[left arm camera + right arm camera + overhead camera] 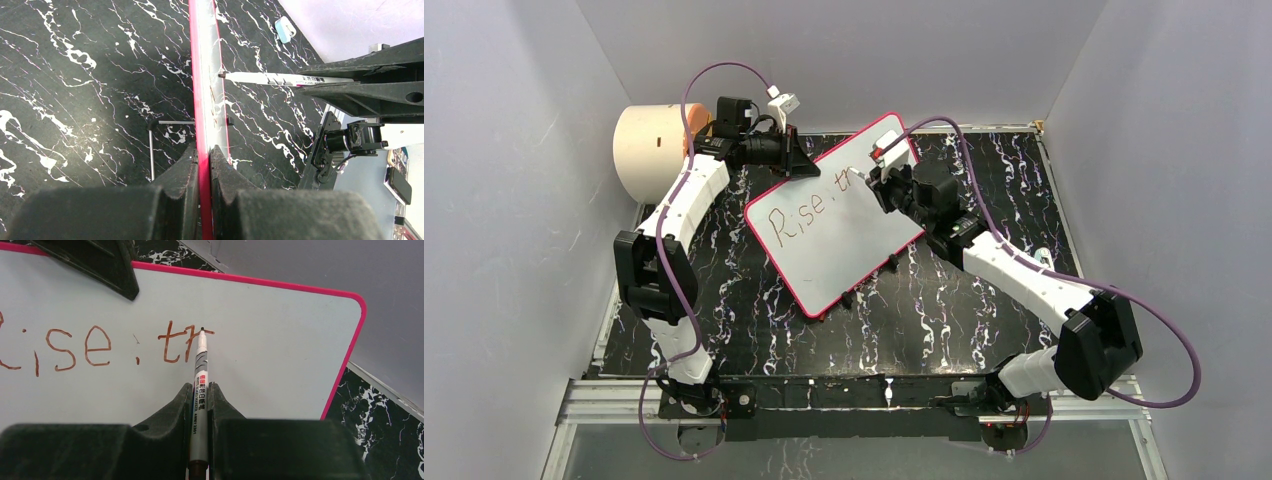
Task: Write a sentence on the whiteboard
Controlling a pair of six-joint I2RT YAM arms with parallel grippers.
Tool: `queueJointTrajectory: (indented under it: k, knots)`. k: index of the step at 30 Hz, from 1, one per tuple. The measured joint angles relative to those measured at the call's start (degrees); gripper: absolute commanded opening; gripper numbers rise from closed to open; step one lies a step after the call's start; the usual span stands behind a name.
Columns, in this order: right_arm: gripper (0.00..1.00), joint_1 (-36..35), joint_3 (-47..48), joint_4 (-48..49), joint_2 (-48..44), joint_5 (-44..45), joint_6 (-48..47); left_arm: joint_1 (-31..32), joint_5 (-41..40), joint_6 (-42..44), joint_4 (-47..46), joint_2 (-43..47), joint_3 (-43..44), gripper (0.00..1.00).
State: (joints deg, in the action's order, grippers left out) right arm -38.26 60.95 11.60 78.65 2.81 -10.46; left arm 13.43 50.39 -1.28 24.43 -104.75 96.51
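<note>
The whiteboard (844,235), white with a pink-red rim, stands tilted on the black marbled table. My left gripper (796,158) is shut on its top rim; the left wrist view shows the rim (203,100) edge-on between the jaws (204,155). The sentence (809,205) reads "Rise, tr" in reddish-brown, as in the right wrist view (170,342). My right gripper (200,390) is shut on a white marker (200,385), whose tip touches the board at the top of the "r". The marker also shows in the left wrist view (280,78).
A cream cylinder with an orange face (652,150) stands at the back left, behind the left arm. A small pale blue object (285,29) lies on the table beyond the board. Grey walls enclose the table on three sides.
</note>
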Motion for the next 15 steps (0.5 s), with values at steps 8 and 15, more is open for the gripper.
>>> queueJointTrajectory:
  k: [8, 15]
  knots:
    - [0.0, 0.02, -1.84, -1.79, 0.0, -0.17, 0.0, 0.02, -0.13, 0.02, -0.02, 0.0, 0.0, 0.0]
    - [0.0, 0.13, -1.84, -1.77, -0.02, -0.2, -0.02, 0.02, -0.13, 0.02, 0.0, 0.0, 0.0, 0.0]
